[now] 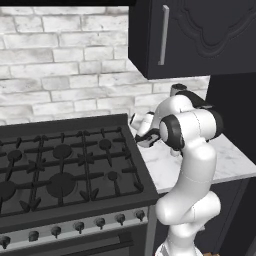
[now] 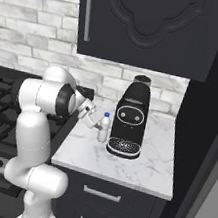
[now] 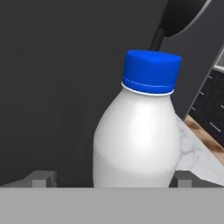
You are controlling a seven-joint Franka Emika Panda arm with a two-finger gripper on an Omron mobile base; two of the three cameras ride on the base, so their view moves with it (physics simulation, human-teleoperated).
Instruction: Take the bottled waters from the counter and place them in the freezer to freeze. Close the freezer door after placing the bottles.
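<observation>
the white bottle with the blue cap (image 2: 104,127) was seen standing upright on the white marble counter (image 2: 141,167), just beside the left flank of a black coffee machine (image 2: 130,119). in the hand view the same bottle (image 3: 140,131) was found very close to the camera, between the two grey finger tips (image 3: 41,179) that rose at the bottom corners, one on each side of its body. the gripper (image 2: 94,122) was held level with the bottle's side, with its jaws spread wide and not clenched on anything; whether the pads were touching the plastic could not be told. in the left base view the gripper (image 1: 146,135) was partly hidden behind the arm's own white elbow, above the seam between the counter (image 1: 235,165) and a black gas stove (image 1: 65,170). a dark wall cabinet (image 2: 146,26) with a pale vertical handle was hung above the counter, in front of a white brick wall (image 1: 60,65). dark drawers (image 2: 100,196) with pale handles were set under the marble slab.
</observation>
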